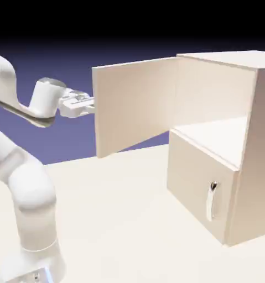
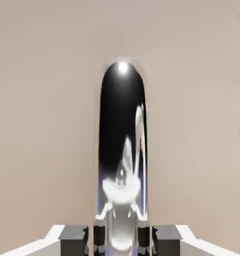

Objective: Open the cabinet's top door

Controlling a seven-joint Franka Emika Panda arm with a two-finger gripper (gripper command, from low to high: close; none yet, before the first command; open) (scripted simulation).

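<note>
The beige cabinet [image 1: 250, 138] stands at the exterior view's right. Its top door [image 1: 134, 105] is swung wide open to the left, and the upper compartment behind it shows bare. My gripper [image 1: 91, 105] sits at the door's free left edge, on the side hidden from this camera. In the hand view the door's curved silver handle [image 2: 123, 150] runs up from between my two grey fingertips [image 2: 74, 239], which are shut on it against the beige panel [image 2: 46, 110]. The lower door [image 1: 198, 185] with its small silver handle [image 1: 212, 200] stays closed.
The white arm [image 1: 29, 193] rises at the lower left and bends over toward the door. The pale table [image 1: 118, 221] spreads under the open door and in front of the cabinet.
</note>
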